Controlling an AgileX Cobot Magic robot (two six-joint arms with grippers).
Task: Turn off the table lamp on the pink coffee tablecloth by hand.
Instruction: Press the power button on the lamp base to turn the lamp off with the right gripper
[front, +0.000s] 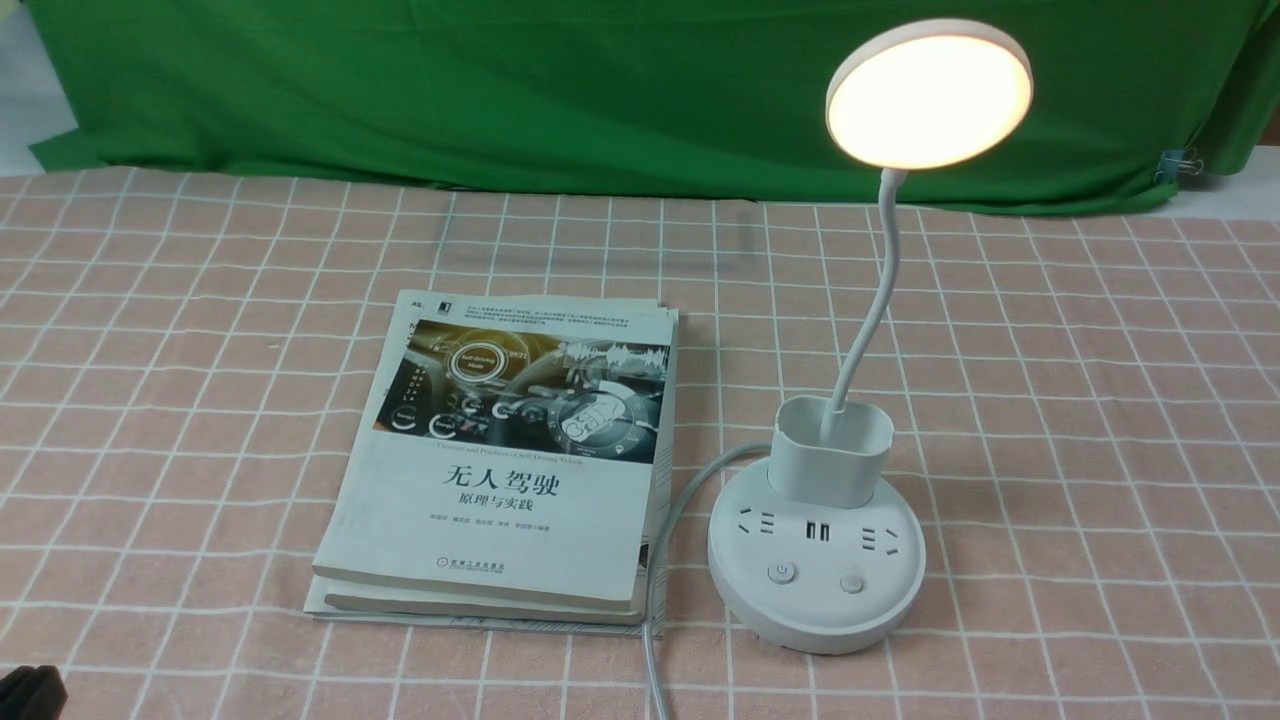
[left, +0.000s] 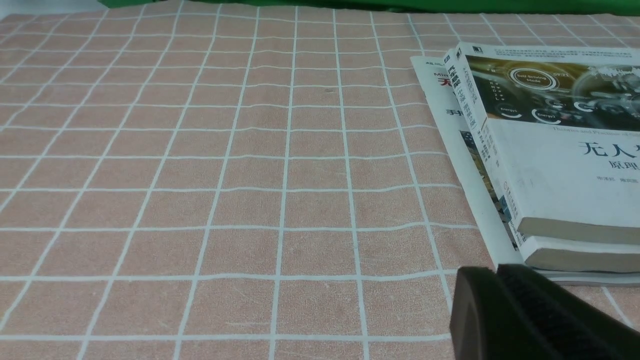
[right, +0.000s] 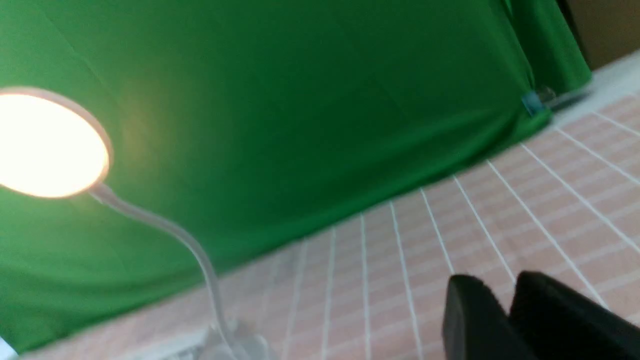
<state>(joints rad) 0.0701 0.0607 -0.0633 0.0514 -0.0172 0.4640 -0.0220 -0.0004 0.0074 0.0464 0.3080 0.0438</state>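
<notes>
"无人驾驶" on book cover, "self-driving mode"

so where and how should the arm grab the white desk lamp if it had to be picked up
Best bet is the upright white plastic pen-holder cup on the round base, jaws either side of its wall, coming from the robot's right: the grey cable and stacked books crowd the left. The thin curved neck would probably flex.

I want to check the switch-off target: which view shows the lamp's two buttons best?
The front view: both buttons appear whole on the lamp's base. The right wrist view shows its lit head but no buttons; the left wrist view shows no lamp.
</notes>
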